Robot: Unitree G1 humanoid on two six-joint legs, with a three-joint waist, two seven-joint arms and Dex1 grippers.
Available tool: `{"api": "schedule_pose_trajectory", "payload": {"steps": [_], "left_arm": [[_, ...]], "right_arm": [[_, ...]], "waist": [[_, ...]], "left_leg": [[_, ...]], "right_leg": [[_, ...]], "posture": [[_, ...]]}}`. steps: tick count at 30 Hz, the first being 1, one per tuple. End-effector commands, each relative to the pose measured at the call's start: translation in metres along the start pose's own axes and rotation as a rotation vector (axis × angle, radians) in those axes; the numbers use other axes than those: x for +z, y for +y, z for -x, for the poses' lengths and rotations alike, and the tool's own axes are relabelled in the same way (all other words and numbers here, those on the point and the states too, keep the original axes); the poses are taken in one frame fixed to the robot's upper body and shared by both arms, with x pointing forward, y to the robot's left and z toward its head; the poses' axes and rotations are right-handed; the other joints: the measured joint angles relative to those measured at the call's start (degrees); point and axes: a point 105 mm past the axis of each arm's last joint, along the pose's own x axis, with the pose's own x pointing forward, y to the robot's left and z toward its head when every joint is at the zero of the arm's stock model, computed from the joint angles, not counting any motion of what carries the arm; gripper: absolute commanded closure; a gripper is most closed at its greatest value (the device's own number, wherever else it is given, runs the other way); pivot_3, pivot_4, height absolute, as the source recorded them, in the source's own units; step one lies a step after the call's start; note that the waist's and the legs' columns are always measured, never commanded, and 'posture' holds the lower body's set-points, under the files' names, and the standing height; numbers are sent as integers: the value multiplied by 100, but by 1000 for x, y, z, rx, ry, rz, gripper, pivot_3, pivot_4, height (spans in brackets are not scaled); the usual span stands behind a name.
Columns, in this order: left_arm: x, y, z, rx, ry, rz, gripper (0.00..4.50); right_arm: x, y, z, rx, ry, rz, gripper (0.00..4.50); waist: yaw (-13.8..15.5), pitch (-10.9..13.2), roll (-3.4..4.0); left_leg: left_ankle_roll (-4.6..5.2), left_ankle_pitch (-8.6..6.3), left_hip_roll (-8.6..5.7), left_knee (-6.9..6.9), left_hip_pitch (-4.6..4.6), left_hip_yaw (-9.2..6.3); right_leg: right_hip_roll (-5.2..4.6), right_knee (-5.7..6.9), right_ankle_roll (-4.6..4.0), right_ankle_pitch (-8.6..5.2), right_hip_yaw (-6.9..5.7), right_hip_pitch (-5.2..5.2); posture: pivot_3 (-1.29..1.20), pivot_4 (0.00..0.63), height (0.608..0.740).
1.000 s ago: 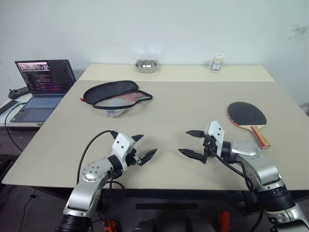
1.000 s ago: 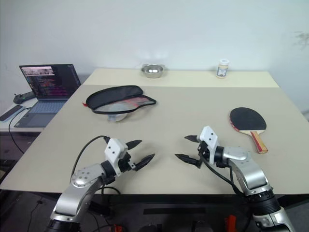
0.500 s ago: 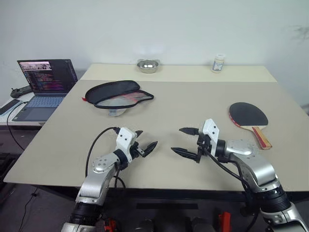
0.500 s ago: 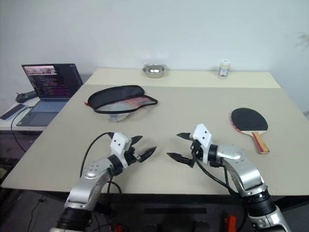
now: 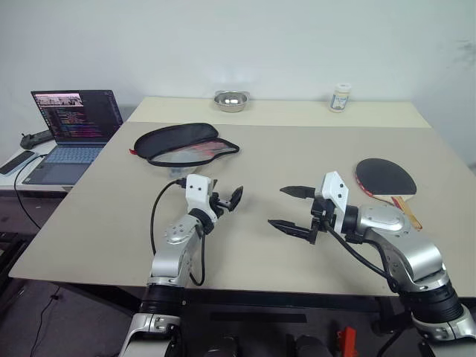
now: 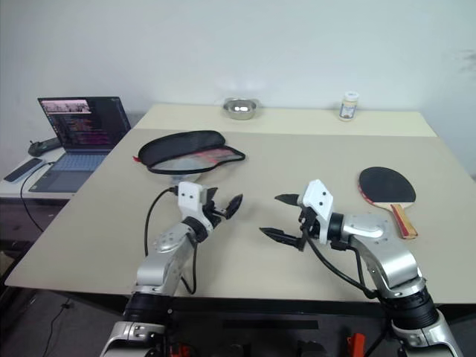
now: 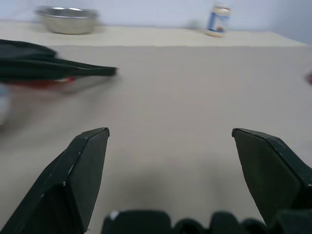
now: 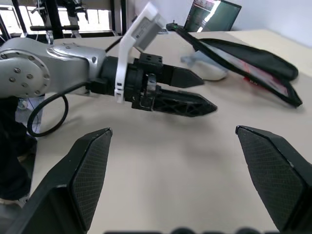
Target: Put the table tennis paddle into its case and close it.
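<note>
Both grippers hover empty, jaws spread, over the table: left gripper [image 5: 225, 200] facing past the case [image 5: 182, 142]; right gripper [image 5: 292, 208] left of the table tennis paddle [image 5: 387, 181].

L tool [image 8: 187, 90] nr case [image 8: 243, 61], R tool [image 8: 180, 180] open.

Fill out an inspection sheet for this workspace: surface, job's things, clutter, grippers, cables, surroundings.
Surface: beige table, with a lighter strip along the far edge.
Job's things: table tennis paddle lies flat on the right, black face up, handle toward the robot. Case lies far left, open, red lining showing; paddle not in it.
Clutter: metal bowl and small jar on the far strip; a pale object beside the case, unclear what.
Grippers: left gripper open, empty, above the table near the case; right gripper open, empty, near the middle.
Cables: black cable looped on the left arm.
Surroundings: open laptop on a side desk at left; white wall.
</note>
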Motion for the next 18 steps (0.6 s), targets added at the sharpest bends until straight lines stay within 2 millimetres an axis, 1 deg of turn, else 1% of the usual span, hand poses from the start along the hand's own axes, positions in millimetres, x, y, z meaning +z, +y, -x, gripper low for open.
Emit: {"api": "schedule_pose_trajectory", "payload": {"steps": [1,7,11,13,15,18], "left_arm": [[23,-2,-4,13,-80,-3,97],[30,6,-13,92,-90,7,97],[34,17,-31,225,-89,81,97],[34,14,-36,219,-78,50,97],[36,4,-39,165,-82,5,97],[41,-14,-36,28,-101,-159,97]], "right_arm": [[11,-9,7,-35,-21,47,9],[13,-21,15,-67,-4,80,9],[19,-29,19,-73,5,113,9],[22,-31,20,-68,6,120,9],[24,-32,22,-66,7,120,9],[21,-33,24,-74,20,119,9]], "waist": [[10,0,-1],[10,1,-2],[18,2,-4],[14,3,-6],[-4,3,-6],[-6,3,-6]], "left_leg": [[0,0,0,0,-1,-1],[-1,1,0,1,-3,-2],[-2,1,0,3,-5,-3],[-2,1,-1,4,-7,-2],[-3,1,0,3,-7,1],[-4,2,1,0,-14,3]], "right_leg": [[0,-1,0,0,-1,0],[0,-1,0,0,-4,0],[0,-1,0,0,-7,0],[0,-2,1,0,-7,0],[0,-6,2,0,-6,0],[0,-13,2,0,-5,-8]], "posture": [[0,150,740],[0,150,740],[0,150,740],[0,150,740],[0,150,740],[0,150,740]]}}
